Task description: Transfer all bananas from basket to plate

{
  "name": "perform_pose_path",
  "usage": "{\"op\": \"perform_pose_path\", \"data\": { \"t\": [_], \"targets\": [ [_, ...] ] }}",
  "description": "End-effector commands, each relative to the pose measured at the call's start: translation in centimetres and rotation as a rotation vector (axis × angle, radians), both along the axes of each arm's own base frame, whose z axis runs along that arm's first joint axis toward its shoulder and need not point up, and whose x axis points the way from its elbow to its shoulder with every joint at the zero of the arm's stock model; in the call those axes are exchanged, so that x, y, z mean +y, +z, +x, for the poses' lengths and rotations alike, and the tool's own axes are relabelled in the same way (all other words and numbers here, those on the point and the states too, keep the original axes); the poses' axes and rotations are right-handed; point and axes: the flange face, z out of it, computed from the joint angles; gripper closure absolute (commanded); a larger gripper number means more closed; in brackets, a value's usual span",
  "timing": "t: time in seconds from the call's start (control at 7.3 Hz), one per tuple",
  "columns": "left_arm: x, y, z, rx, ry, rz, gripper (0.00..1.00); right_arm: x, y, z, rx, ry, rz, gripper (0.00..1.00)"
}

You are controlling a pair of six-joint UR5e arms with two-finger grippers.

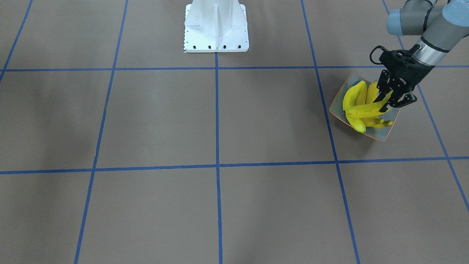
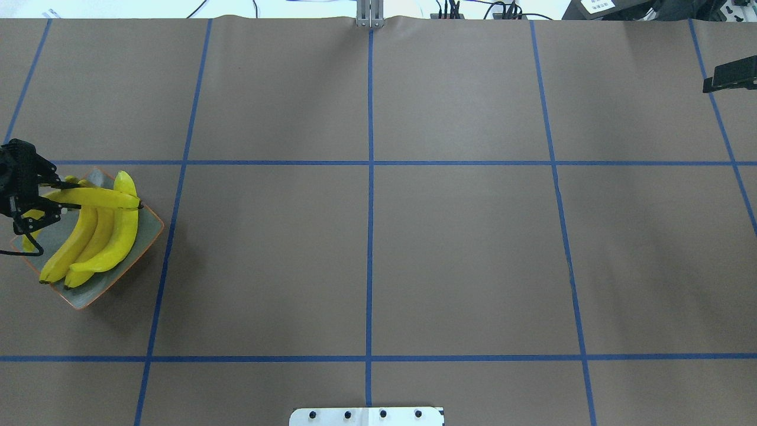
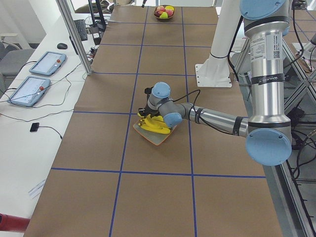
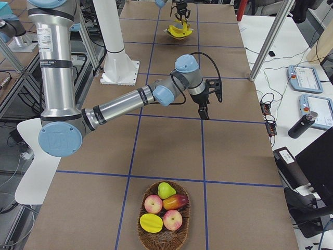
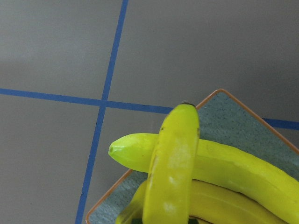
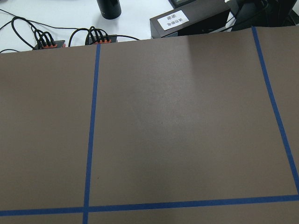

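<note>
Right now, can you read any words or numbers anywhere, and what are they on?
Nothing is clear enough to quote.
White print on the left gripper: too small to read.
Sticker on the left arm: too small.
Sticker on the right arm: too small.
White label on a black box: blurred.

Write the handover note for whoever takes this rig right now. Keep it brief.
Left gripper: shut on the fourth banana, which it holds low over the plate, crosswise on the others.
Right gripper: over bare table, far from the plate. Nothing shows in it, and it is open.
Done: three bananas lie side by side in the plate. The basket at the far end shows only other fruit, no banana.
Left: open the left gripper so the fourth banana rests in the plate, then lift clear.
</note>
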Motion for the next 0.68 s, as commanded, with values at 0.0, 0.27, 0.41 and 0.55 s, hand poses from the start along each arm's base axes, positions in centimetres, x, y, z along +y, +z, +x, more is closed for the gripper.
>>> {"op": "perform_pose_path", "data": {
  "t": [0.0,0.27,0.41,0.55],
  "targets": [
    [0.4,-0.6,0.4,0.046,0.054,-0.017,0.24,-0.1,0.1,0.2,0.000,0.003,-0.004,0.00],
    [0.5,-0.6,0.1,0.069,0.083,-0.038,0.00,0.1,0.1,0.4,-0.018,-0.009,-0.010,0.00],
    [-0.1,-1.2,-1.2,0.087,0.030,-0.077,0.00,0.1,0.3,0.6,-0.032,-0.019,-0.017,0.00],
    [-0.9,-2.4,-1.8,0.139,-0.056,-0.174,0.00,0.0,0.5,1.0,-0.022,-0.028,-0.007,0.00]
  ]
}}
